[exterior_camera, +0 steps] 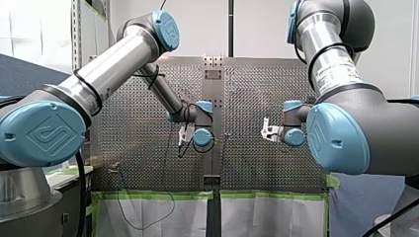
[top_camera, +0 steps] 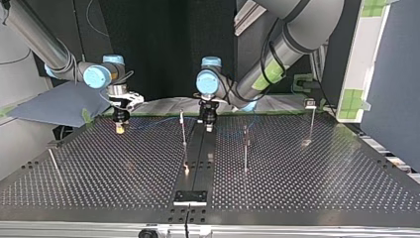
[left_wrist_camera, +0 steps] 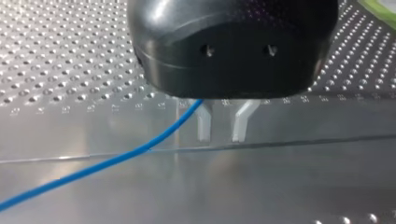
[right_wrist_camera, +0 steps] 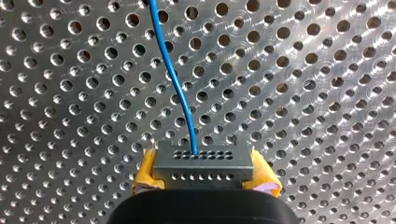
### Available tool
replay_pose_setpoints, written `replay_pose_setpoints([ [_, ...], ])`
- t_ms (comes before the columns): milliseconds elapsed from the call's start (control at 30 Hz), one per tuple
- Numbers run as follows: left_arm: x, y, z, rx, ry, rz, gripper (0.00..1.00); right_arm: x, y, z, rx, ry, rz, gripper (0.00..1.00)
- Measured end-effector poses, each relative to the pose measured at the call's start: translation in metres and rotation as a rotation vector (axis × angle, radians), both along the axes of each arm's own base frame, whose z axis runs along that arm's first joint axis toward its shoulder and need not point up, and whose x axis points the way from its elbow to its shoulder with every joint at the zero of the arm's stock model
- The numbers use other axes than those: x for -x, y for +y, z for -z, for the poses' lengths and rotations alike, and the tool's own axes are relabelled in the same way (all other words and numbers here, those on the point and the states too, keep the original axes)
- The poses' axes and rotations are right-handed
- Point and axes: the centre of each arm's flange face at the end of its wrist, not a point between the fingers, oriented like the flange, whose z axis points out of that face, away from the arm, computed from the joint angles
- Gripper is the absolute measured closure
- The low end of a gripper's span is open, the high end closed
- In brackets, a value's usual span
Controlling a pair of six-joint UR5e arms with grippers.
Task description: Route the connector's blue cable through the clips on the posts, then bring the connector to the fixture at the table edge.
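Metal table [top_camera: 307,178], perforated, green-taped edge [exterior_camera: 158,195], right fingers [right_wrist_camera: 148,172] gripping connector [right_wrist_camera: 203,165], left fingers [left_wrist_camera: 204,126] slightly apart beside blue cable [left_wrist_camera: 116,158].

Two pincers [top_camera: 119,130] [top_camera: 208,127], one connector [right_wrist_camera: 203,164], one cable [right_wrist_camera: 173,79], four posts [top_camera: 183,130] [top_camera: 245,151] [top_camera: 311,124] [top_camera: 55,164]

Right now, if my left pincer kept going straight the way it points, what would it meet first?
Probably the table's smooth centre strip: the left pincer points down at it with nothing between. The blue cable runs close beside the pincer. The gap's depth is unclear.
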Motion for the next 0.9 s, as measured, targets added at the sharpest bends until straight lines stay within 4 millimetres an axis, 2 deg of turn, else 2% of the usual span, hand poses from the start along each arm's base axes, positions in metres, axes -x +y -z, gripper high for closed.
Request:
replay_pose_setpoints([
  [33, 0.001, -0.001, 0.000, -0.004, -0.002, 0.006, 0.41, 0.000, 0.000, 0.000, 0.000, 0.000, -0.001, 1.00],
  [67, 0.001, -0.003, 0.000, -0.008, -0.003, 0.013, 0.18, -0.001, 0.000, 0.000, -0.001, 0.000, -0.001, 1.00],
  [100, 0.001, -0.004, 0.000, -0.012, -0.005, 0.023, 0.09, -0.001, 0.000, 0.000, -0.001, 0.000, -0.001, 1.00],
  [133, 0.002, -0.005, -0.001, -0.014, -0.006, 0.030, 0.09, -0.001, 0.001, 0.000, -0.002, 0.000, -0.001, 1.00],
  [167, 0.002, -0.006, -0.001, -0.015, -0.006, 0.034, 0.00, -0.001, 0.001, 0.000, -0.003, 0.000, -0.002, 1.00],
  [567, 0.011, -0.011, -0.006, 0.018, 0.020, 0.040, 0.00, -0.002, 0.002, 0.003, -0.012, 0.002, -0.005, 1.00],
  [900, 0.036, -0.030, -0.041, 0.028, 0.036, 0.085, 0.00, -0.002, 0.003, 0.004, -0.019, 0.004, -0.004, 1.00],
])
